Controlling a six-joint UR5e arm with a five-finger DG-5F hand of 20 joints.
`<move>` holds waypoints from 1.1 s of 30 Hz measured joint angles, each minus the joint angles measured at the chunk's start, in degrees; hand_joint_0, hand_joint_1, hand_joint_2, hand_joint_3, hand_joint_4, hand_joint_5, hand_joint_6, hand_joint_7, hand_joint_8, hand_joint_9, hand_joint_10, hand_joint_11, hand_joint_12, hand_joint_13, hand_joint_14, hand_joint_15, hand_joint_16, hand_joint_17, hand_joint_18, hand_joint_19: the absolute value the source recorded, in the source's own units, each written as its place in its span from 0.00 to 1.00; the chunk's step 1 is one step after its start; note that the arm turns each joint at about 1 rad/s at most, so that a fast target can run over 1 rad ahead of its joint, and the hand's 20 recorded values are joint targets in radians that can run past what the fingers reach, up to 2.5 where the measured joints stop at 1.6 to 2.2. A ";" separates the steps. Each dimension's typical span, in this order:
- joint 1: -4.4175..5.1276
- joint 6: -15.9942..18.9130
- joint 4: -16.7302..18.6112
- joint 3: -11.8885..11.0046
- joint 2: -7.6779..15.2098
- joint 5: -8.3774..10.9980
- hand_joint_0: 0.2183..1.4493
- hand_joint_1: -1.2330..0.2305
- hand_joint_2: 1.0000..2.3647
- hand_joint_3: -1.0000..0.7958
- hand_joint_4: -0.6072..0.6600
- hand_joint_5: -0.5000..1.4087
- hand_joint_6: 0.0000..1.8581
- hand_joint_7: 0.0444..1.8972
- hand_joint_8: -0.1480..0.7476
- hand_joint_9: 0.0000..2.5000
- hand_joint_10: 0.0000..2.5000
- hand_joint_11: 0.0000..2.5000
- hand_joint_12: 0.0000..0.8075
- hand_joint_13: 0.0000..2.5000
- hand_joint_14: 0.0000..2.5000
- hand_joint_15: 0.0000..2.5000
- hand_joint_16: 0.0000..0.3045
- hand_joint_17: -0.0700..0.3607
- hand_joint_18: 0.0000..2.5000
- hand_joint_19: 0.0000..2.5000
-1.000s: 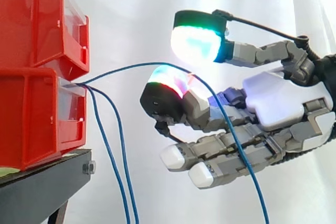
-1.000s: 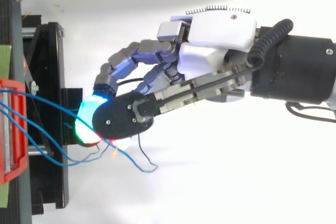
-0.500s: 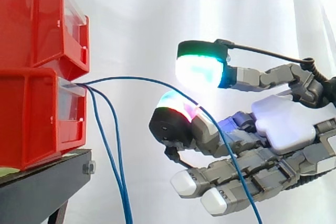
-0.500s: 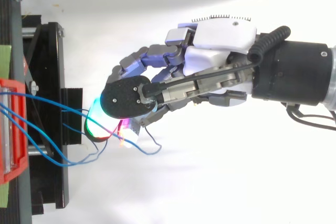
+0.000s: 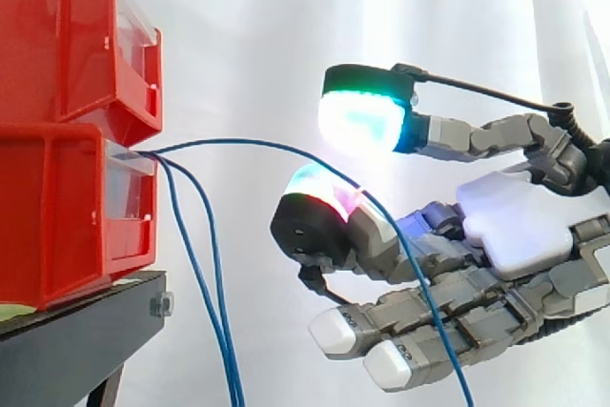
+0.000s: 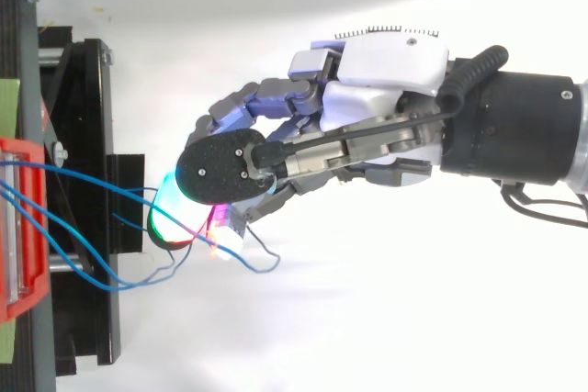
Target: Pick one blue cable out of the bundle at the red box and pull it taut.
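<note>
Three blue cables come out of the lower red bin. One blue cable arcs right from the bin mouth, lies over a glowing fingertip and drops past the palm. My hand hovers right of the bin, fingers pointing at it. The top green-cyan pad stands clear above the cable, with a gap between the two pads. The hand is open, and the cable rests on it unpinched. In the top view, the hand reaches left and the cable runs under its dark fingertip.
Two other blue cables hang from the same bin down past the black stand. A second red bin sits stacked on top. A white curtain hangs behind.
Over the last second the hand drew back to the right and a little lower, away from the bin, and the draped cable's arc flattened. In the last half second it hardly moved.
</note>
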State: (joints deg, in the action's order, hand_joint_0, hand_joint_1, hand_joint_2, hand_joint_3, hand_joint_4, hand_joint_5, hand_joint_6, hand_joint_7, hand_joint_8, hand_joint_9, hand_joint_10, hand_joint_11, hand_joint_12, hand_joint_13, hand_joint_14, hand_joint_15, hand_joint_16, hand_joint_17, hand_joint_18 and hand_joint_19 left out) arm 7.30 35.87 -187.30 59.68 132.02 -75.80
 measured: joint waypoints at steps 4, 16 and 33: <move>0.00 -0.01 0.00 0.00 0.00 0.01 0.26 0.42 0.00 0.28 0.62 0.14 0.48 0.40 0.58 0.41 0.01 0.36 0.50 0.24 0.00 0.11 0.19 0.46 0.20 0.06; 0.02 -0.29 0.00 -0.03 -0.01 0.04 0.26 0.43 0.00 0.28 0.62 0.14 0.47 0.40 0.59 0.43 0.01 0.37 0.50 0.25 0.00 0.12 0.19 0.46 0.20 0.07; 0.01 -2.71 0.09 0.00 -0.01 0.04 0.25 0.48 0.00 0.28 0.62 0.14 0.47 0.40 0.60 0.44 0.00 0.37 0.50 0.26 0.00 0.12 0.19 0.46 0.21 0.07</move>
State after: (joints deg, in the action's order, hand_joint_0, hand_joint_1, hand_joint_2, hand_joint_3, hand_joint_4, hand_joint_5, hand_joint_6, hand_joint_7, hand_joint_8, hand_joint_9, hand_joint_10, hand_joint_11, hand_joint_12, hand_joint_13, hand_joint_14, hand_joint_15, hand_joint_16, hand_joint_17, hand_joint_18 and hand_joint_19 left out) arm 7.31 33.15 -187.20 59.67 132.01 -75.76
